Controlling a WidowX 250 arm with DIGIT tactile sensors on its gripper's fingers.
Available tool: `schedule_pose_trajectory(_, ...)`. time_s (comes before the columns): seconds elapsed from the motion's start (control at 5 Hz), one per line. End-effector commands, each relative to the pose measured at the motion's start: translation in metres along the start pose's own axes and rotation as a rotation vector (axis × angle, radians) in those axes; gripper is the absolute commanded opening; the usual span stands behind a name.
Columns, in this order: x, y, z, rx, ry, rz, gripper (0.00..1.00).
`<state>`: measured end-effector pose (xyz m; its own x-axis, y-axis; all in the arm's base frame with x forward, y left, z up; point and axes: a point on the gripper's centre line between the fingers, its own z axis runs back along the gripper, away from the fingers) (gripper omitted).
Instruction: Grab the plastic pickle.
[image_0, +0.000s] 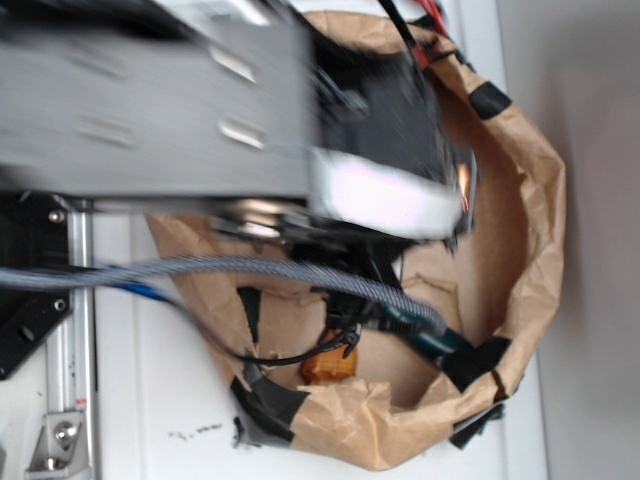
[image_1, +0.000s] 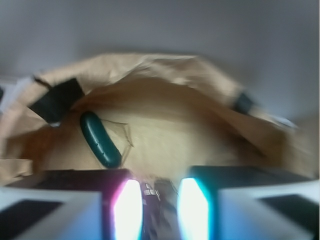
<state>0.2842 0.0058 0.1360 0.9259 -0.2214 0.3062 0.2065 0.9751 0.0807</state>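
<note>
The plastic pickle (image_1: 100, 140), dark teal-green and glossy, lies on the floor of a crumpled brown paper bag (image_1: 165, 75), near the bag's front-right wall. In the wrist view it sits ahead and to the left of my gripper (image_1: 160, 205). The gripper is open, and its two bright pads (image_1: 127, 210) stand apart and hold nothing. A dark blurred object shows low in the gap between them. In the exterior view the pickle (image_0: 440, 343) peeks out under a braided cable (image_0: 300, 275). The blurred arm (image_0: 250, 110) hides the fingers there.
The paper bag's rolled rim (image_0: 545, 230) rings the work area and is patched with black tape (image_0: 478, 360). An orange-brown toy (image_0: 330, 368) lies on the bag floor near the front rim. A metal rail (image_0: 75, 330) runs along the left on the white table.
</note>
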Motion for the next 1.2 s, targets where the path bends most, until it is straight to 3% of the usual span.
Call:
schedule_pose_trajectory(0.0,0.011,-0.05,-0.063,-0.189,-0.072,-0.165,1.0)
schedule_pose_trajectory(0.2,0.01,-0.072,-0.075,-0.185,-0.053,-0.21,1.0)
schedule_pose_trajectory(0.4,0.006,-0.076,-0.105,-0.093,0.004,-0.225,1.0)
schedule_pose_trajectory(0.6,0.008,-0.068,-0.106,-0.071,0.001,-0.189,0.0)
schedule_pose_trajectory(0.8,0.006,-0.064,-0.103,-0.073,0.004,-0.182,0.0)
schedule_pose_trajectory(1.0,0.01,-0.05,-0.078,-0.061,-0.06,-0.133,0.0)
